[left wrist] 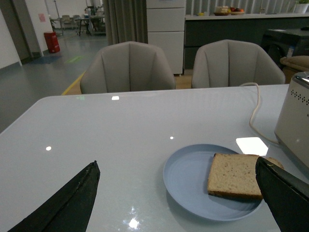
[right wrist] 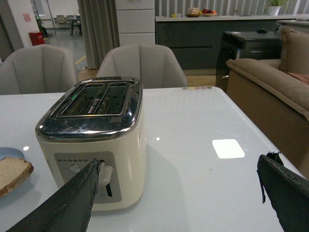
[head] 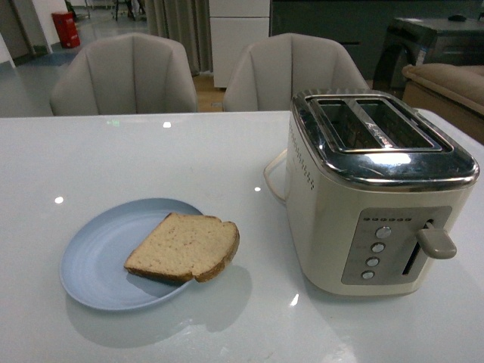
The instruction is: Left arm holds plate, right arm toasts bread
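**Bread on the plate, toaster to its right, both grippers wide open**

Far left, seen only through its own wrist camera: the glossy black left gripper [left wrist: 177, 163], flat fingers [left wrist: 72, 203] spread wide apart, clamped on nothing, raised over the glossy white table [head: 189, 151]. Ahead of it, the plate and bread, with clear table in between.

At the far edge of the table, two pale grey upholstered chairs [head: 125, 76] side by side.

On the left half of the table, in the front view: a round shallow pale blue plate [head: 91, 257] with a smooth raised rim, flat on the tabletop. On the right part of that plate: one slice of light brown wholemeal bread [head: 185, 248], lying flat, darker crust around the edge, speckled crumb upward. Rounded crust end jutting over the plate's right rim toward the toaster, not touching it.

Between bread and toaster, further back: a pale cord [head: 271, 178] looping out from the toaster's left side.

Right of the plate, near but apart: a cream two-slot toaster [head: 325, 219] with a shiny chrome top, both slots [head: 370, 125] facing up. On its front panel, a column of small round buttons and a grey lever [head: 436, 240] high in its track.

Furthest right, seen only through its own wrist camera: the slim black right gripper [right wrist: 178, 162], fingers [right wrist: 67, 208] likewise far apart, closed on nothing, hovering above the table on the near side of the toaster's front panel.
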{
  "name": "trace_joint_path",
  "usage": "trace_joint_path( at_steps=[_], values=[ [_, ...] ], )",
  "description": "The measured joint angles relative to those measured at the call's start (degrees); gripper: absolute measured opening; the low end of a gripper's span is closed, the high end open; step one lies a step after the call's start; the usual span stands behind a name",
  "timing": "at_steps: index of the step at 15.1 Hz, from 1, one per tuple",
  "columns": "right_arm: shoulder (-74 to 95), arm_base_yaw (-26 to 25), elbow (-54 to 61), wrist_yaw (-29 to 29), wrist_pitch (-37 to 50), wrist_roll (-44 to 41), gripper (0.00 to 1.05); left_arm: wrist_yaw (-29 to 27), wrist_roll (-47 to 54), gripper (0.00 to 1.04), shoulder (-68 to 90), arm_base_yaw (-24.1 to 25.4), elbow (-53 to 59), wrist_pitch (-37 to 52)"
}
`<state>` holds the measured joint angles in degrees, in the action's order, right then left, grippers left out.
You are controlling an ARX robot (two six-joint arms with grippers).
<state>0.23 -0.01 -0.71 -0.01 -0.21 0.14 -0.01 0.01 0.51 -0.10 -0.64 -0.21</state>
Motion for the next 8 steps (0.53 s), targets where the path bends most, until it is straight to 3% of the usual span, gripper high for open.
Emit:
trace_joint_path(
  at_steps=[8],
  values=[
    [0.0,0.0,0.02,-0.02,0.0,0.0,0.98,0.0,0.0,0.98,0.0,0.0,0.0,0.0]
  ],
)
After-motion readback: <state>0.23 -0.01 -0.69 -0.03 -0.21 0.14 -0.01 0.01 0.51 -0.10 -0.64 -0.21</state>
